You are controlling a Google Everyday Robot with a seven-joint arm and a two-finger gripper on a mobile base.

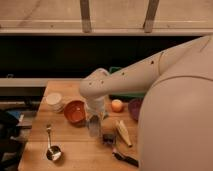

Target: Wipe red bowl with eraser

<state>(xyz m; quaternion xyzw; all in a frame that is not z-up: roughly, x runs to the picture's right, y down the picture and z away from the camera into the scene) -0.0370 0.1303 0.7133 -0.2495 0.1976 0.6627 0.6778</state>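
Observation:
The red bowl [75,112] stands on the wooden table [35,135], left of centre, orange-red with a darker inside. My gripper [94,127] points down at the table just right of the bowl and a little nearer the front edge. It hangs from the white arm [125,80] that reaches in from the right. A pale yellow banana lies tilted on the table to the right of the gripper, apart from it. A brownish thing [108,125] lies between the gripper and the banana.
A white cup stack [54,101] stands left of the red bowl. An orange ball [117,105] and a dark purple bowl [135,108] are at the right. A metal ladle [51,149] lies front left. A black-handled brush [126,158] lies at the front. My arm's white body [175,125] fills the right side.

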